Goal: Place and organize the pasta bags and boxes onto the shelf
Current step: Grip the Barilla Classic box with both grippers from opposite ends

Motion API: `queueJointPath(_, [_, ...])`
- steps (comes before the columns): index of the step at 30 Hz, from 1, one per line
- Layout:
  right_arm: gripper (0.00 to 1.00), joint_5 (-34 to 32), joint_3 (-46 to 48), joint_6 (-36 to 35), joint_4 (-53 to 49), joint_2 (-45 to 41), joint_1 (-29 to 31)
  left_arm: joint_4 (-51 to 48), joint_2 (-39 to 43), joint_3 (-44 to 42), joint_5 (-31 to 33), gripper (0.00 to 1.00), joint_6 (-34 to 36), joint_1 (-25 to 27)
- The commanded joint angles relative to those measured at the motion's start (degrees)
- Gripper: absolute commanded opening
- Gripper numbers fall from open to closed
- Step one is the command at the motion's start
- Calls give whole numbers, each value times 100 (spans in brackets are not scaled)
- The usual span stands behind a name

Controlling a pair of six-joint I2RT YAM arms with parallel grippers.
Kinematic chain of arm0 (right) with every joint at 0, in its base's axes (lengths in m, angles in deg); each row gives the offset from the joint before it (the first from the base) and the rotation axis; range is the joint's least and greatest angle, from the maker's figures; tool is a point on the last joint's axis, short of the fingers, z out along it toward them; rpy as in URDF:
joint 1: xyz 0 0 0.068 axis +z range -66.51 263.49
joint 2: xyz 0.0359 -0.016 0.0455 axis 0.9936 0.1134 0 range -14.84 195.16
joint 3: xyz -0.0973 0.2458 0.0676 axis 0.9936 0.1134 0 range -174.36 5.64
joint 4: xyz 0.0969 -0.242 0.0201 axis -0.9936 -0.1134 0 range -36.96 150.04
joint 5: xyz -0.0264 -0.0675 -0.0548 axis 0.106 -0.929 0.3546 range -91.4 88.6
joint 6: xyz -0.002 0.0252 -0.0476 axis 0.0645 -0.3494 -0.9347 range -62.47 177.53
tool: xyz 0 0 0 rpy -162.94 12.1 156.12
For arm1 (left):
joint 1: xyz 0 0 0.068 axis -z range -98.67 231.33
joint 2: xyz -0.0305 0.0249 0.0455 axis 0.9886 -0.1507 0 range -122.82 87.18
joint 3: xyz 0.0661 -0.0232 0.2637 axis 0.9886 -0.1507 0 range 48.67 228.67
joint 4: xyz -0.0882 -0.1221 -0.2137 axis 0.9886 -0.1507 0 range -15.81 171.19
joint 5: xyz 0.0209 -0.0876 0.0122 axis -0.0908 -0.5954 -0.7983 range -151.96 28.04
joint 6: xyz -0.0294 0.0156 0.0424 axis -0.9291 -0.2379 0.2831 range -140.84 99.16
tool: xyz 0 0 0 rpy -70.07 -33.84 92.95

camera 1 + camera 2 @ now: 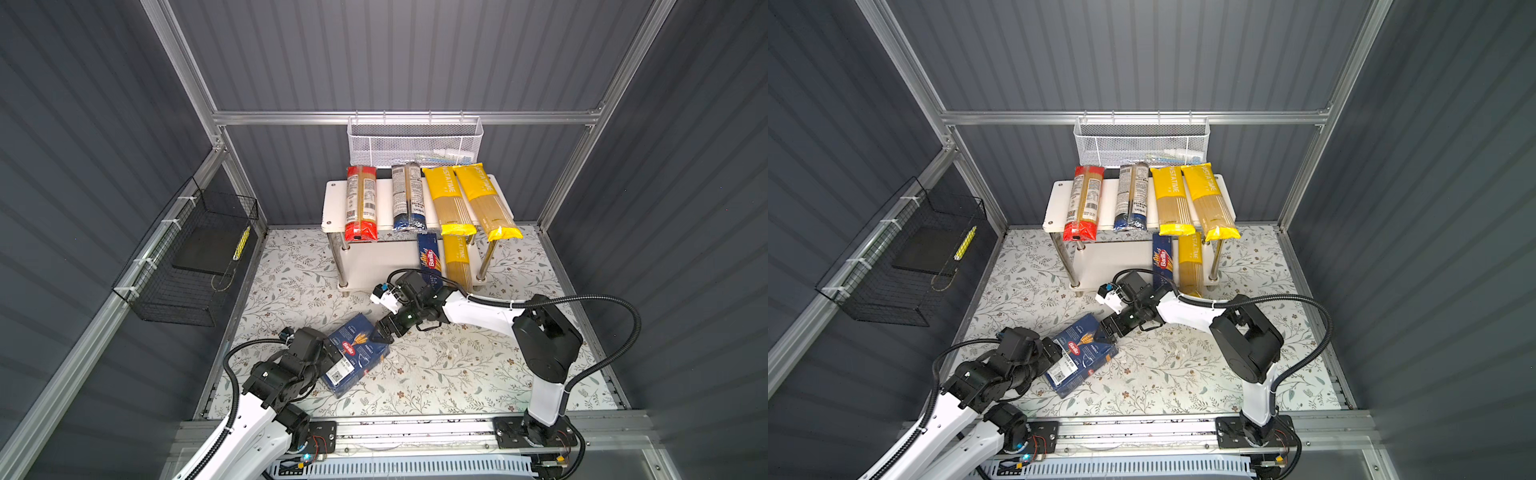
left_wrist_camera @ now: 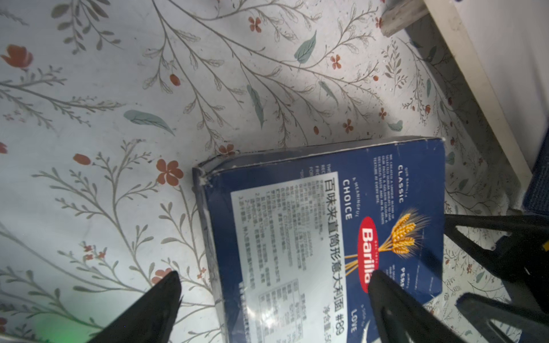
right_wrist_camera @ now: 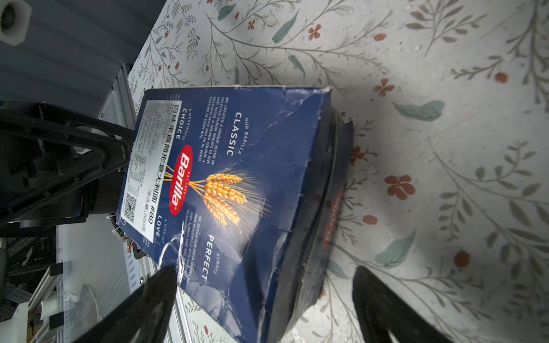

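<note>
The wide dark blue Barilla box point(image 1: 361, 353) point(image 1: 1088, 353) lies on the floral mat, white label up. My left gripper point(image 1: 334, 362) point(image 2: 274, 285) is open across its labelled short edge, one finger over the logo, the other above the mat. My right gripper point(image 1: 380, 334) point(image 3: 263, 279) is open around the opposite, creased corner point(image 3: 291, 237), with gaps on both sides. On the shelf's point(image 1: 332, 199) top board lie a red-ended bag point(image 1: 361, 203), a dark-blue-ended bag point(image 1: 409, 197) and two yellow bags point(image 1: 446, 199). The lower board holds the narrow Barilla box point(image 1: 430, 259) and a yellow bag point(image 1: 457, 262).
A white mesh basket point(image 1: 415, 141) hangs on the back wall above the shelf. A black wire basket point(image 1: 187, 257) hangs on the left wall. The lower board's left half point(image 1: 374, 262) is bare. Both arm bases sit on the front rail point(image 1: 415, 428).
</note>
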Motion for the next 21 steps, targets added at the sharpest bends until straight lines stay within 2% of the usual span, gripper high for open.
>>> queueJointPath(1, [93, 70, -113, 6, 38, 89, 11, 193, 33, -137, -167, 99, -127, -4])
queueJointPath(6, [90, 324, -1, 149, 279, 126, 15, 435, -45, -268, -238, 99, 11, -2])
queueJointPath(14, [89, 307, 3, 171, 290, 188, 24, 1274, -399, -358, -508, 99, 416, -3])
queueJointPath(21, [88, 385, -29, 198, 249, 333, 38, 1111, -300, -328, -433, 99, 487, -3])
